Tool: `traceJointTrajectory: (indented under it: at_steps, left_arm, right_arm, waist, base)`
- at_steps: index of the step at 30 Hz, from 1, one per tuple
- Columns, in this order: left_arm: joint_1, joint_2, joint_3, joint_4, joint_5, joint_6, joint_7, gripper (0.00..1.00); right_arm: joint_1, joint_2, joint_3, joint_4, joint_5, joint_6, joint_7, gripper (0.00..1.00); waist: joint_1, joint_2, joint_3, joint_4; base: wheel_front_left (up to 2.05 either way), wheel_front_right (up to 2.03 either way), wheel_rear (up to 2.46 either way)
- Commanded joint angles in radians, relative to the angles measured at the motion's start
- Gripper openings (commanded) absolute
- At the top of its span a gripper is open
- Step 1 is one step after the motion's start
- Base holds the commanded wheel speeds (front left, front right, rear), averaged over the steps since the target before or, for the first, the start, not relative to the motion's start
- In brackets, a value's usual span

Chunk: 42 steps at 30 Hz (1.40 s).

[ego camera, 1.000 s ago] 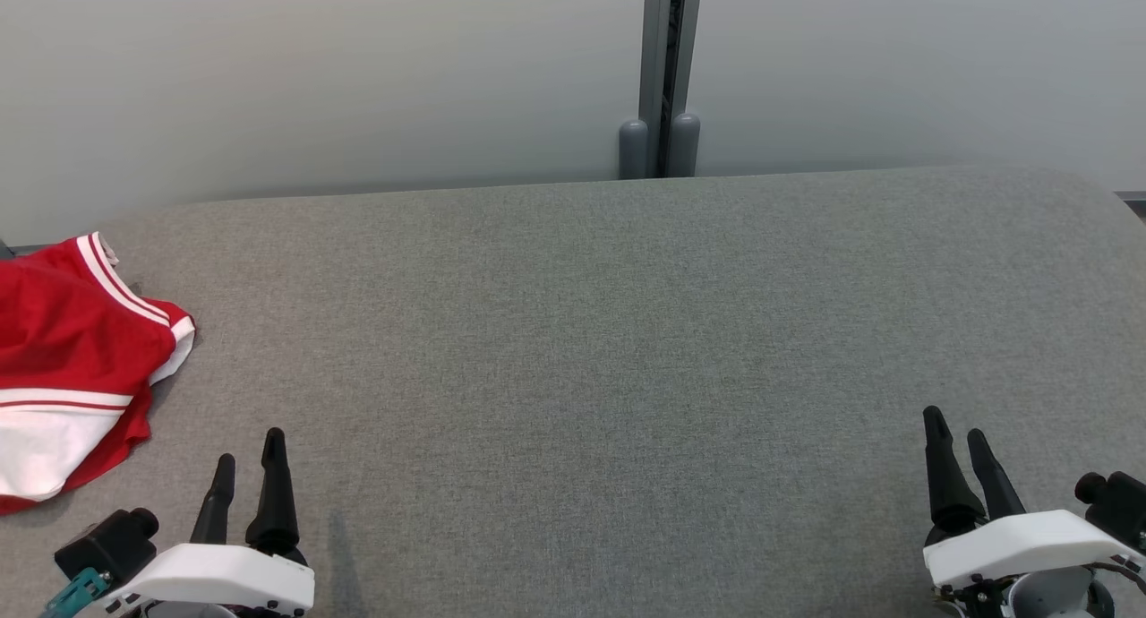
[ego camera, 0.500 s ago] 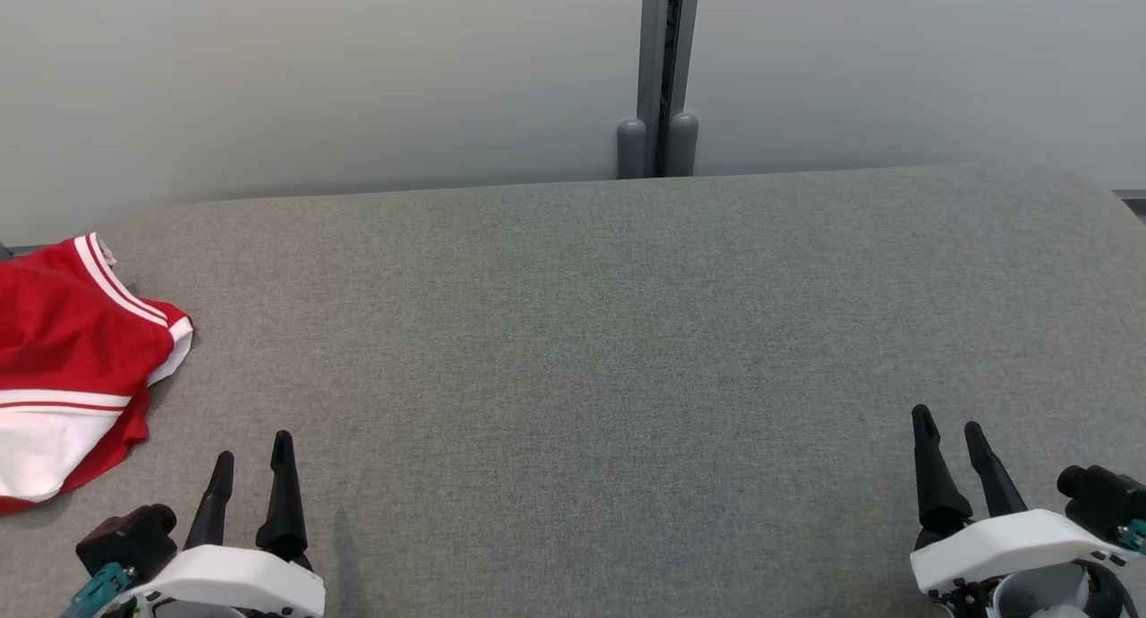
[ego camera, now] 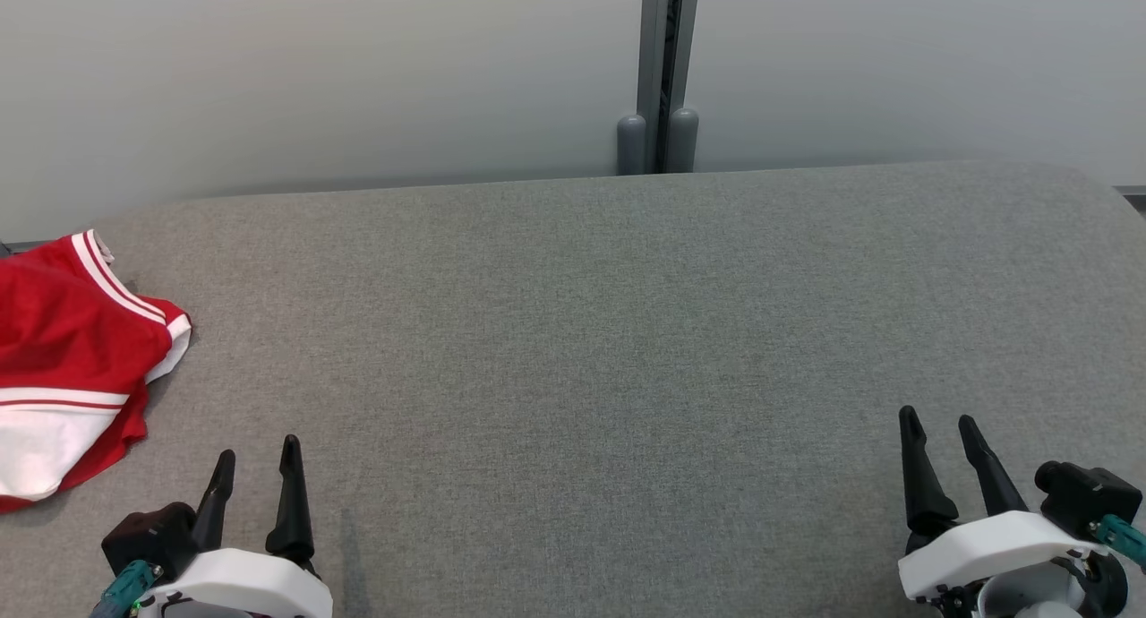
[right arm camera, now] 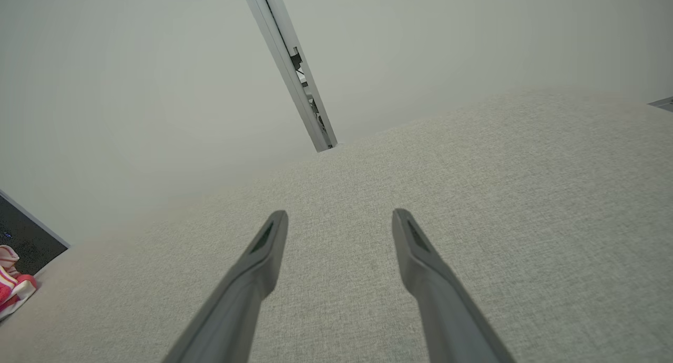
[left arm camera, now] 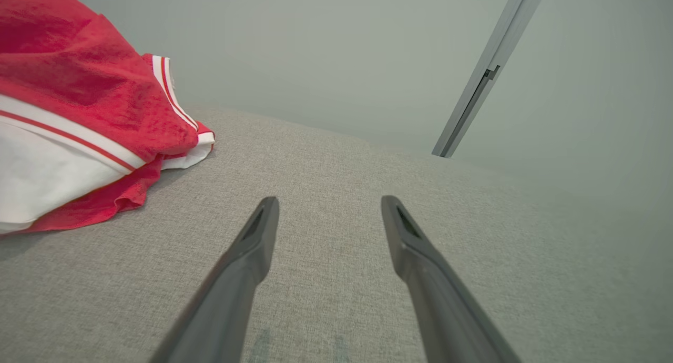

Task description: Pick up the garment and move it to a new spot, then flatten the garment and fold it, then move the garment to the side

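Head view has the garment (ego camera: 72, 349) way off to the left of the grey post (ego camera: 658, 63), bunched up at the left end of the counter (ego camera: 582, 331) and partly cut off by the frame edge. It's red with thin white stripes and a big white band, and it lies on the grey fabric top, apart from both hands. Low and left of the post is the left hand (ego camera: 257, 449), nearer the camera than the garment and a little toward the post from it. Its fingers (ego camera: 288, 502) are spread wide with just bare counter between them. Low and right of the post is the right hand (ego camera: 936, 416), well apart from the garment, also spread wide and holding nothing. Left wrist view shows it nicely: both dark fingers point out over the fabric top, with the garment up to the left of them, near but not touching. Right wrist view gets the post running up the pale wall (right arm camera: 131, 89) above its fingers, plus a tiny bit of red and white at the far left edge. Neither hand is actually touching the counter.
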<state>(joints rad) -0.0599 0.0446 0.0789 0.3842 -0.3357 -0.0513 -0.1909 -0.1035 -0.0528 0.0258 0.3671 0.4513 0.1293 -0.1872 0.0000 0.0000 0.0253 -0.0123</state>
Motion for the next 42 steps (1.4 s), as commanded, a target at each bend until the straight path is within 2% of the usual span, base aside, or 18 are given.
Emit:
traceJointTrajectory:
  at_steps: [1, 25, 36, 42]
  left_arm:
    - [-0.015, 0.006, -0.001, -0.001, 0.034, 0.004, -0.009, 1.0]
    - [-0.004, 0.008, 0.009, 0.043, 0.239, 0.028, -0.057, 1.0]
    - [-0.001, 0.008, 0.01, 0.053, 0.307, 0.043, -0.076, 1.0]
    - [-0.011, 0.008, 0.004, 0.053, 0.297, 0.044, -0.074, 1.0]
  right_arm:
    - [-0.015, -0.01, 0.003, 0.001, -0.031, 0.002, -0.013, 1.0]
    - [-0.011, -0.005, -0.005, 0.04, -0.253, 0.002, -0.063, 1.0]
    - [-0.011, -0.003, -0.013, 0.047, -0.331, 0.002, -0.082, 1.0]
    - [-0.006, -0.002, -0.026, 0.04, -0.329, 0.002, -0.08, 1.0]
  waist:
    - [0.0, 0.0, 0.001, 0.0]
    - [0.0, 0.0, 0.003, -0.002]
    - [0.0, 0.0, 0.007, 0.0]
    - [0.0, 0.0, 0.018, 0.024]
  base:
    - [0.0, 0.0, 0.0]
    - [0.0, 0.0, 0.0]
    - [0.0, 0.0, 0.0]
    - [0.0, 0.0, 0.0]
